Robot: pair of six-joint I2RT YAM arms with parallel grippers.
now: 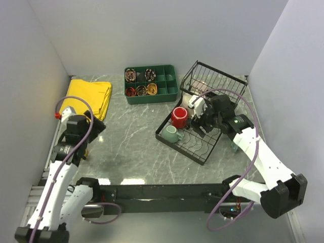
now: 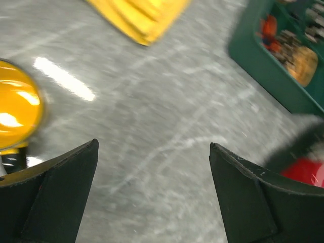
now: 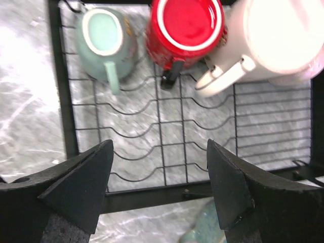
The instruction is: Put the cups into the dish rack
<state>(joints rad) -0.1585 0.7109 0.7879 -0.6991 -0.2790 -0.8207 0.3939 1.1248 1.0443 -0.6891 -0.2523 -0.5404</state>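
Observation:
The black wire dish rack [image 1: 200,147] sits right of centre. Three cups stand along its far side: a light teal one [image 3: 104,35], a red one [image 3: 185,25] and a cream one [image 3: 278,35]. My right gripper [image 3: 159,143] hovers open over the rack's bare slotted base, apart from the cups, with nothing between its fingers. A larger teal cup [image 3: 207,228] lies on the table just outside the rack's near rim. At the left, my left gripper [image 2: 153,144] is wide open over bare table. A yellow cup [image 2: 15,109] stands beside its left finger, untouched.
A green compartmented tray [image 1: 151,83] with small items stands at the back. A folded yellow cloth [image 1: 91,96] lies at the back left. The rack's raised back tier [image 1: 212,81] rises behind the cream cup. Grey walls close in both sides.

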